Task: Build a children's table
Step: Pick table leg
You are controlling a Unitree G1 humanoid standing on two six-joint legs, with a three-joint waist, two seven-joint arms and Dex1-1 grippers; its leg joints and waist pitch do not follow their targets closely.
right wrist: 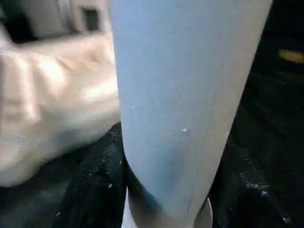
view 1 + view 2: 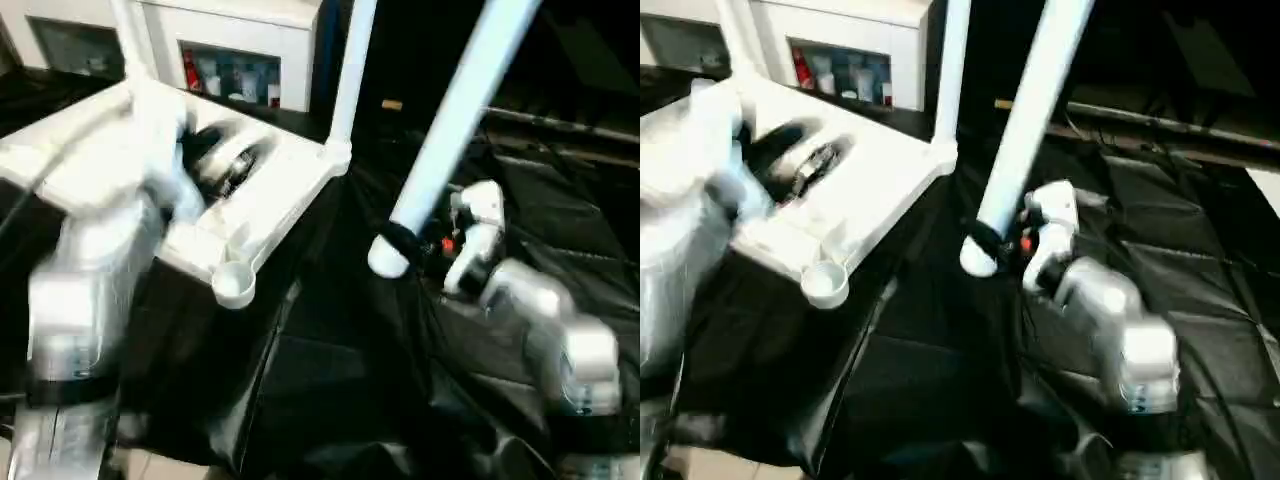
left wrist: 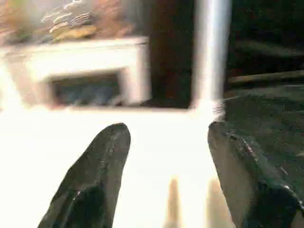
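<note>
While the black sheet (image 2: 330,370) covers the work surface, the white tabletop (image 2: 270,200) lies on it underside up, ribs showing. Two legs stand upright in its far corner sockets: one w/ collar seated at the corner facing the right arm (image 2: 345,80), another further off (image 2: 130,40). Near corner socket (image 2: 234,285) is an open round cup, no leg in it.

Left gripper (image 3: 168,142): fingers (image 3: 102,161) spread wide, nothing between them; white underside of the top sits directly beyond the fingertips, seated leg just past the tip of one finger. Contact w/ the top can't be confirmed.

Right gripper (image 2: 405,240): fingers clamped round a loose leg (image 2: 455,120) close to its lower collared end, which pokes out just below the grip. Tube runs tilted up and away from the fingers, held apart from the tabletop, beside its socket edge.

White cabinet (image 2: 230,45) stands well beyond the tabletop.
</note>
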